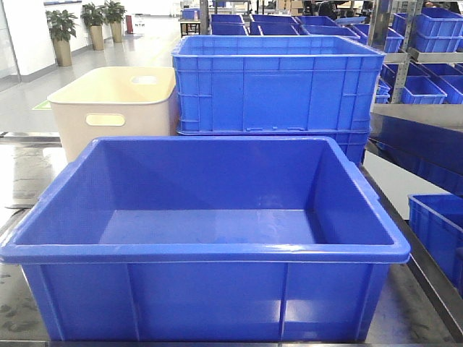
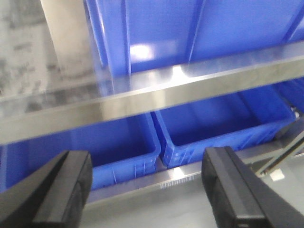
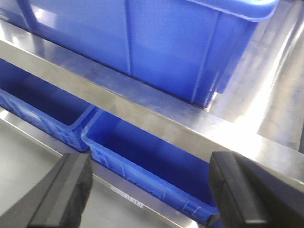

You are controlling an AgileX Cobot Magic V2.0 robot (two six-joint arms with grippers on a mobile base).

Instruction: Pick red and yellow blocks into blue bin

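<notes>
The blue bin (image 1: 210,249) stands at the front of the steel table, large and bright blue, and nothing lies on its floor. Its ribbed outer wall (image 2: 190,33) fills the top of the left wrist view, and the same wall (image 3: 156,42) tops the right wrist view. My left gripper (image 2: 147,192) hangs open higher than the table's edge with nothing between its fingers. My right gripper (image 3: 152,192) is open too, over a lower shelf. Neither arm shows in the front view. The red and yellow blocks are out of view.
A beige tub (image 1: 116,108) with handle slots stands behind the bin on the left, beside a gridded blue crate (image 1: 278,87). Small blue crates (image 2: 223,123) (image 3: 147,166) sit on a shelf under the table rail (image 2: 156,97). More crates (image 1: 434,231) fill shelving on the right.
</notes>
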